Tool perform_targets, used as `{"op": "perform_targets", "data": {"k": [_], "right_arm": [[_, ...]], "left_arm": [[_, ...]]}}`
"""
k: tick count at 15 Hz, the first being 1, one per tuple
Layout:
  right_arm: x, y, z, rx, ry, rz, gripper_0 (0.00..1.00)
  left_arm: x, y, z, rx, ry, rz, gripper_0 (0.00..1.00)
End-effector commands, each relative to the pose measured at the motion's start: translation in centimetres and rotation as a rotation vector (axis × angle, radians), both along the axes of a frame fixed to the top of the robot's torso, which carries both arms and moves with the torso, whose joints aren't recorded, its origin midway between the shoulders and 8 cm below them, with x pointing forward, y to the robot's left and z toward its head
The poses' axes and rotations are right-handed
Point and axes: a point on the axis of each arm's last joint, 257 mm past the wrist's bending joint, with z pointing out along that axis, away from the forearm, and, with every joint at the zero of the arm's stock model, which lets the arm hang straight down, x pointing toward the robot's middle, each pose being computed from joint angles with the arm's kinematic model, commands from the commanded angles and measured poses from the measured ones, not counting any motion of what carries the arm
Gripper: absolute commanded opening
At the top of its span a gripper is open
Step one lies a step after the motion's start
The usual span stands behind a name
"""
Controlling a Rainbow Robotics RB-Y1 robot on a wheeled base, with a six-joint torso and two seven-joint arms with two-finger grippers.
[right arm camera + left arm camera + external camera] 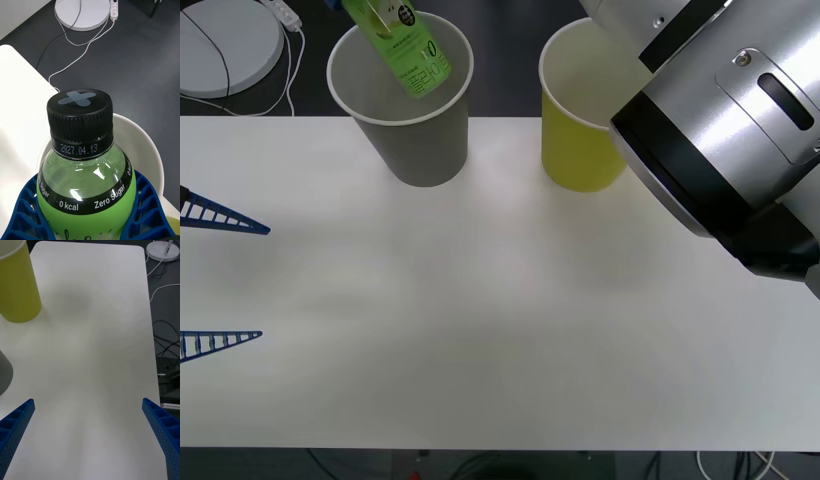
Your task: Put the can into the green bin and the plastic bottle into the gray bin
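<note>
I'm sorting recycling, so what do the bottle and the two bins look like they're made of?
The plastic bottle, held in the right claw over the gray bin: clear glossy plastic by its highlights, with a ribbed matte black cap. Gray bin and green bin: probably paper, matte walls with rolled white rims.

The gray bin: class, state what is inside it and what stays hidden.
The plastic bottle, tilted, reaches into the gray bin, clamped by the right gripper. The bin's floor is covered.
</note>
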Motion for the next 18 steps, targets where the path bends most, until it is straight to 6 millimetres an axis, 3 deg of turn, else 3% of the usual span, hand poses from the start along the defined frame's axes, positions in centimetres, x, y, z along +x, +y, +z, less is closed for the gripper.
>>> {"op": "perform_targets", "data": {"k": [1, 3, 4, 5, 6, 7, 18], "right_arm": [[-0.1, 0.3, 0.0, 0.006, 0.002, 0.006, 0.0], [-0.2, 0.5, -0.1, 0.01, 0.004, 0.01, 0.0], [-0.2, 0.5, 0.0, 0.012, 0.002, 0.011, 0.12], [-0.2, 0.5, 0.1, 0.012, 0.001, 0.011, 0.6], [-0.2, 0.7, 0.1, 0.014, -0.001, 0.015, 0.93], [-0.2, 0.7, 0.1, 0.017, 0.0, 0.016, 1.0], [-0.5, 1.3, 0.3, 0.019, -0.011, 0.055, 1.0]], "left_arm": [[0.0, 0.0, 0.0, 0.0, 0.0, 0.0, 1.0], [0.0, 0.0, 0.0, 0.0, 0.0, 0.0, 1.0], [0.0, 0.0, 0.0, 0.0, 0.0, 0.0, 1.0], [0.0, 0.0, 0.0, 0.0, 0.0, 0.0, 1.0], [0.0, 0.0, 0.0, 0.0, 0.0, 0.0, 1.0], [0.0, 0.0, 0.0, 0.0, 0.0, 0.0, 1.0], [0.0, 0.0, 0.0, 0.0, 0.0, 0.0, 1.0]]}}
